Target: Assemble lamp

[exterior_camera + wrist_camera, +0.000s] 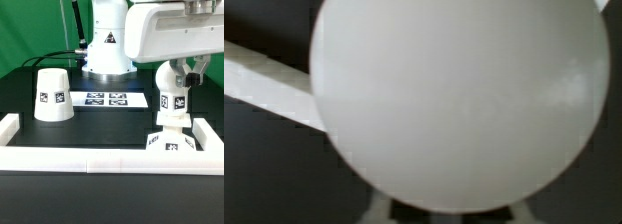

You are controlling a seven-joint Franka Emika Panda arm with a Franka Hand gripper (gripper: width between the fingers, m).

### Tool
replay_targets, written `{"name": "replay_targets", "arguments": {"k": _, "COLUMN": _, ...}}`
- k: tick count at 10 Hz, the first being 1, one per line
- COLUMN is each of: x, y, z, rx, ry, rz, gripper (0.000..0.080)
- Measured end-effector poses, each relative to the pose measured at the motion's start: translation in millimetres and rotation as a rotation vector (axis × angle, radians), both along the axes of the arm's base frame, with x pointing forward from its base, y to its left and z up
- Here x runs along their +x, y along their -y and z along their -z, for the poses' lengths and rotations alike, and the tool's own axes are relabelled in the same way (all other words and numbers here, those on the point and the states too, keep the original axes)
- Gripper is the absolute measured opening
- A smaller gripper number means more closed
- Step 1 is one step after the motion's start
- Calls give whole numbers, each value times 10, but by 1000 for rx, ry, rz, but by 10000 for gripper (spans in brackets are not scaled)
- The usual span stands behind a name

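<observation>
The bulb (171,97) stands upright on the flat square base (168,141) at the exterior view's right, its tagged stem down. My gripper (174,78) comes down from above and is closing beside the bulb's ball. In the wrist view the ball (455,100) fills nearly the whole picture; my fingertips show under it. The tapered shade (52,97) stands apart on the table at the exterior view's left, wide end down.
The marker board (105,99) lies between the shade and the bulb. The robot pedestal (106,50) stands behind it. A low white wall (100,160) runs along the front and up both sides; it also shows in the wrist view (260,82).
</observation>
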State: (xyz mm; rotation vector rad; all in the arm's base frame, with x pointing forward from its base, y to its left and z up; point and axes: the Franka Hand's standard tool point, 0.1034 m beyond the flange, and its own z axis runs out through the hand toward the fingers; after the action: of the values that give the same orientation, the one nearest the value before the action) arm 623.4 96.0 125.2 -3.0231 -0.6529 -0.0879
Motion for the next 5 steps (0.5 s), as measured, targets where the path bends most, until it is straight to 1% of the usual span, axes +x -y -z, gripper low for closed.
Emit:
{"name": "replay_targets", "arguments": {"k": 1, "x": 0, "y": 0, "z": 0, "rx": 0, "ry": 0, "rz": 0, "gripper": 8}}
{"name": "replay_targets", "arguments": {"k": 3, "x": -6, "y": -71, "z": -31, "rx": 4, "ry": 2, "rz": 24, "gripper": 3}}
{"name": "replay_targets", "arguments": {"k": 5, "x": -18, "y": -62, "z": -58, "rx": 4, "ry": 3, "rz": 25, "gripper": 2}}
